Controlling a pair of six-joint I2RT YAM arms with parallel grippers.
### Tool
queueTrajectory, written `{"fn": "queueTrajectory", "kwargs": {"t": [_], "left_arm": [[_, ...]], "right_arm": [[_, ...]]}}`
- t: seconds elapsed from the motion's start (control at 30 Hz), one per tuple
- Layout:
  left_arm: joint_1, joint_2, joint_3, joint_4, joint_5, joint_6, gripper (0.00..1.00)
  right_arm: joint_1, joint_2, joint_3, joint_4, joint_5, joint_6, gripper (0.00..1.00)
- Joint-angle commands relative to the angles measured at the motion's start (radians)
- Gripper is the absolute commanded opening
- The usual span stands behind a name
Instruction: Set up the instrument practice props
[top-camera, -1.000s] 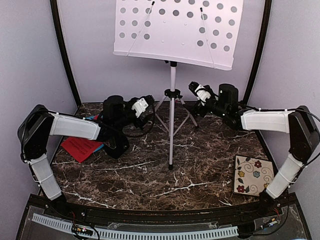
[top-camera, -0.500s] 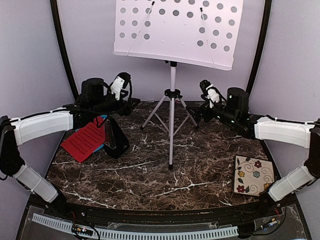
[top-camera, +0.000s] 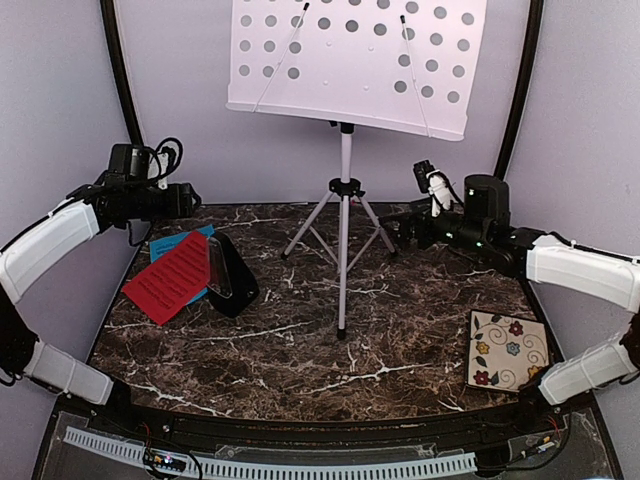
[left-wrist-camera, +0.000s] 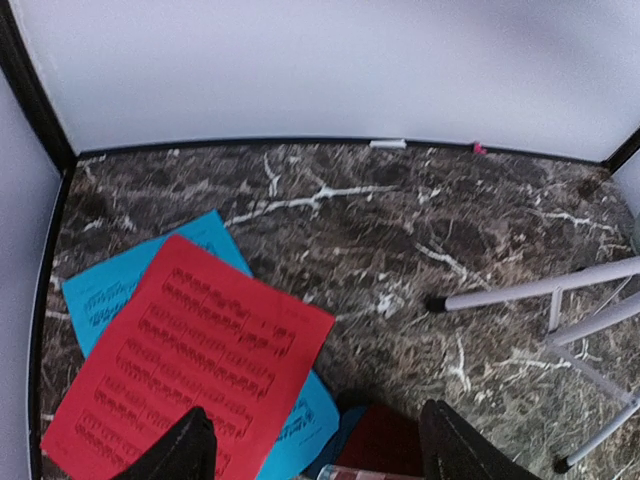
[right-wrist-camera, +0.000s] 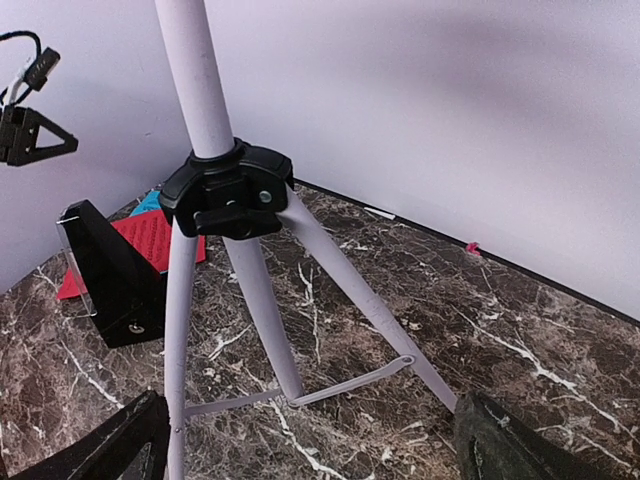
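Note:
The white tripod music stand (top-camera: 345, 230) stands at the back middle, its perforated desk (top-camera: 350, 60) high up. A red page (top-camera: 170, 277) lies over a cyan-blue page (top-camera: 165, 243) at the back left, touching the black metronome (top-camera: 232, 275). My left gripper (top-camera: 188, 200) hovers open and empty above the pages; the left wrist view shows the red page (left-wrist-camera: 190, 365), the cyan-blue page (left-wrist-camera: 120, 285) and my gripper (left-wrist-camera: 320, 455). My right gripper (top-camera: 392, 232) is open and empty just right of the tripod legs. The right wrist view shows the hub (right-wrist-camera: 230, 188), the metronome (right-wrist-camera: 112, 275) and my gripper (right-wrist-camera: 315, 450).
A floral square tile (top-camera: 507, 350) lies at the front right near the table's edge. Grey walls close the back and sides. A tripod leg (left-wrist-camera: 545, 288) reaches in at the right of the left wrist view.
My left arm has swung left, away from the stand, to above the pages. My right arm has drawn back slightly to the right. Stand, pages and metronome have not moved.

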Motion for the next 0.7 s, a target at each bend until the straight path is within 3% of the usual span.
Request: {"fn": "queueTrajectory", "kwargs": {"t": [0.0,0.3,0.67], "left_arm": [[-0.004,-0.070,-0.029,-0.308,-0.129,-0.027,0.72],[-0.004,-0.055,-0.144,-0.455,-0.189,-0.052,0.70],[0.022,0.102,-0.183,-0.198,-0.045,-0.078,0.65]], "right_arm": [[0.003,-0.032,-0.025,0.014,-0.021,0.044,1.00],[-0.006,-0.028,-0.070,0.074,-0.116,0.045,1.00],[-0.021,-0.065,-0.084,0.062,-0.158,0.025,1.00]]}}
